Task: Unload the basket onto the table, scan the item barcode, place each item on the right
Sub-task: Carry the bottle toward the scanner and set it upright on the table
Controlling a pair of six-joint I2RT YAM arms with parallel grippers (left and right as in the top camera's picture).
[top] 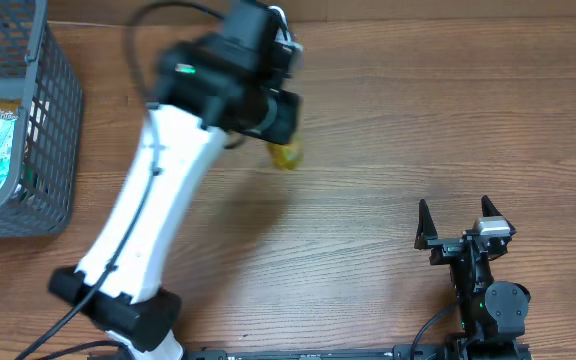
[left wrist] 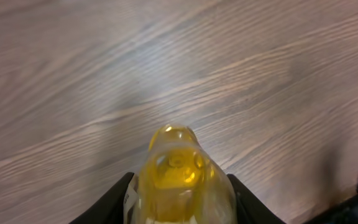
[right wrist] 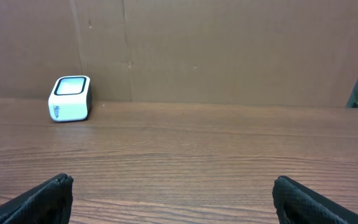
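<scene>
The item is a clear bottle of yellow liquid (left wrist: 176, 163), small and yellow in the overhead view (top: 287, 155). My left gripper (left wrist: 180, 182) is shut on it, one black finger on each side, and holds it above the wooden table near the back middle (top: 280, 125). A bit of white label shows by the left finger; no barcode is readable. A small white scanner box (right wrist: 70, 98) stands on the table at the far left of the right wrist view. My right gripper (top: 455, 215) rests at the front right, open and holding nothing (right wrist: 173, 186).
A grey wire basket (top: 38, 150) with packaged goods sits at the left edge of the table. A brown cardboard wall (right wrist: 229, 50) stands behind the table. The left arm's white link (top: 153, 205) slants across the left middle.
</scene>
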